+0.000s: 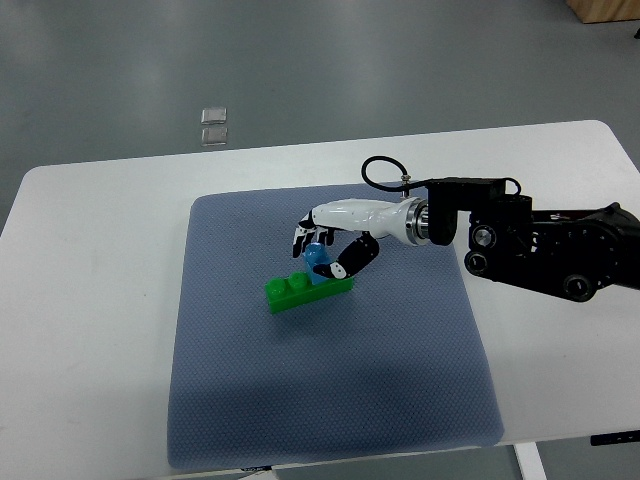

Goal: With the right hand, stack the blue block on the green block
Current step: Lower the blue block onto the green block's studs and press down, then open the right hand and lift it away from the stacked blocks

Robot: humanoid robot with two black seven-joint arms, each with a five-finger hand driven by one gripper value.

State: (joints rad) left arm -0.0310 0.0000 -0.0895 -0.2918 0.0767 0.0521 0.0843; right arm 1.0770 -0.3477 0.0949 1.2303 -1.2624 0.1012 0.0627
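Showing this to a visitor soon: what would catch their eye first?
The white right hand, reaching in from the right, is closed around a blue block at the middle of the grey mat. Right under it lies the bright green block, against which the blue one sits.

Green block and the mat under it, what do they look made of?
Green block: likely hard moulded plastic, saturated colour, studs on top, crisp edges. Mat: seemingly soft foam or fabric, matte grey-blue with a fine dotted weave texture; which one is unclear.

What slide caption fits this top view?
Right hand holds small blue plastic block over long green plastic block on grey-blue fabric mat.
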